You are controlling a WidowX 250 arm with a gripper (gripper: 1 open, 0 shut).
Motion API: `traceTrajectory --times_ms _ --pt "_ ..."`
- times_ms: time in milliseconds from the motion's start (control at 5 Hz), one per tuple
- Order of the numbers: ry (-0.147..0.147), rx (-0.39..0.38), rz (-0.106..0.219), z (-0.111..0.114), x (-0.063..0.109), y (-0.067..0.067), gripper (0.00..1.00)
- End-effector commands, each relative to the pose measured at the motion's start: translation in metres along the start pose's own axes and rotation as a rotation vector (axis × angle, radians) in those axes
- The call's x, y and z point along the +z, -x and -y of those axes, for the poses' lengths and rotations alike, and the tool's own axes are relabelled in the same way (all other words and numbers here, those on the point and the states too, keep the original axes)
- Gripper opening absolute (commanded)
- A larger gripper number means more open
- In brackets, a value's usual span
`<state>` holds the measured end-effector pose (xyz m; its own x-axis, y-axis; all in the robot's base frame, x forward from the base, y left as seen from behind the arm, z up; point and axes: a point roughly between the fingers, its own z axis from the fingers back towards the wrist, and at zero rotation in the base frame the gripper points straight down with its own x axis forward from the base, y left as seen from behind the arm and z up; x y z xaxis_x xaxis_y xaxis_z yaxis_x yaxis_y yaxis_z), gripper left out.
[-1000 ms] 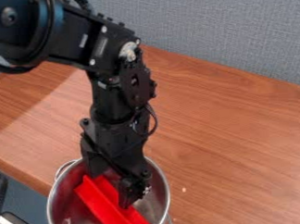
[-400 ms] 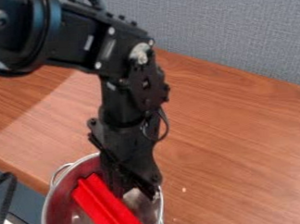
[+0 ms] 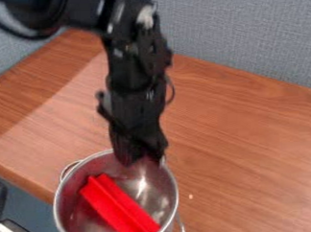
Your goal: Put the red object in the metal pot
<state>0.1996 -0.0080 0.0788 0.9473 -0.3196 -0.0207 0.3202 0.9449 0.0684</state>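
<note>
Clearly the hand (image 3: 144, 155) hangs just above the far rim of the metal pot (image 3: 70, 178), pointing straight down, its dark fingers drawn together with nothing between them. It is blurred, so finer detail of the fingertips is not readable. It holds no part of the task's thing.

Below and in front of it, the red object (image 3: 116, 207) lies inside the pot, slanting from the left of the bowl down toward the near right, one long edge raised as if it leans against the wall. It is apart from the hand. By how things lie, the placing looks done.

As to handling, I judge the slab to be light and stiff: a flat, elongated piece with crisp edges that shows no sag where it spans the curved bottom. Its glossy surface suggests hard plastic (likely a little slippery against smooth fingers, and against polished steel too). It does not look fragile. If it needed lifting again, the sensible hold would be across its narrow width near the middle, on the two long edges, since the ends sit close to the pot's wall and leave little room for fingers.

The pot stands near the front of the wooden tabletop (image 3: 235, 106), which runs back to a grey wall.
</note>
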Motion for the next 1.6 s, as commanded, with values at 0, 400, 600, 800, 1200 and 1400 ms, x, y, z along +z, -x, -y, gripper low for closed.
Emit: traceTrajectory --times_ms 0,400,600,800,1200,1400 --pt "-0.028 0.057 0.025 -0.016 0.004 -0.006 0.00" --pt "-0.039 0.111 0.027 -0.023 -0.004 0.002 1.00" --pt "-0.040 0.135 0.036 -0.028 -0.011 0.004 1.00" --pt "-0.030 0.157 0.045 -0.034 -0.028 0.015 1.00" --pt "-0.031 0.194 0.068 -0.044 -0.022 0.026 1.00" --pt "-0.015 0.202 0.069 -0.048 -0.019 0.029 1.00"
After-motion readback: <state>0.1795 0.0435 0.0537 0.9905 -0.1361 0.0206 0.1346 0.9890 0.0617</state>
